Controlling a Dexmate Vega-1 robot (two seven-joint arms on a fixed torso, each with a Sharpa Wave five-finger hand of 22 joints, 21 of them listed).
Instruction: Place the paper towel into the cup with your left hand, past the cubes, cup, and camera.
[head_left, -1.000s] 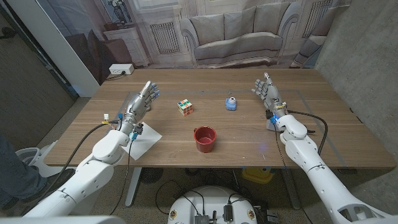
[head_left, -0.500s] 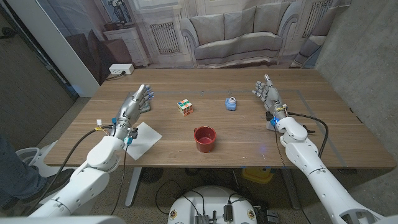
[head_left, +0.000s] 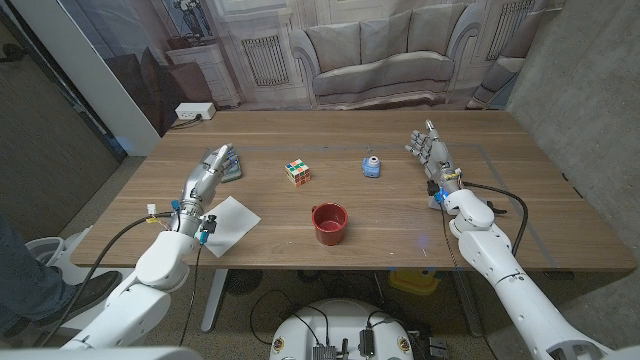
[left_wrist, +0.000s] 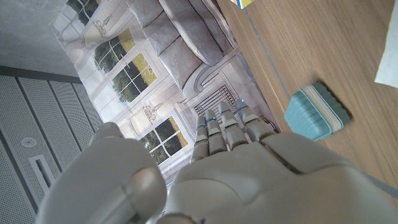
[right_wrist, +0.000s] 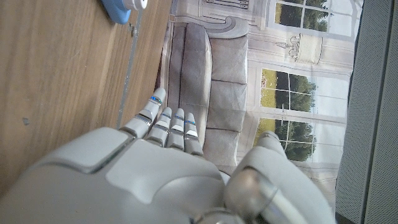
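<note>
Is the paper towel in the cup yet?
No. The paper towel lies spread on the table by the left hand; the cup stands apart.

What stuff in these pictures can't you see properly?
- Paper towel, head view: its near corner is hidden under the left arm.
- Red cup, head view: too small to tell what is inside.
- Blue object, head view: too small to name; cut off by the edge in the right wrist view.
- Teal block, head view: partly hidden behind the left hand.
- Puzzle cube: cut off in the left wrist view.
</note>
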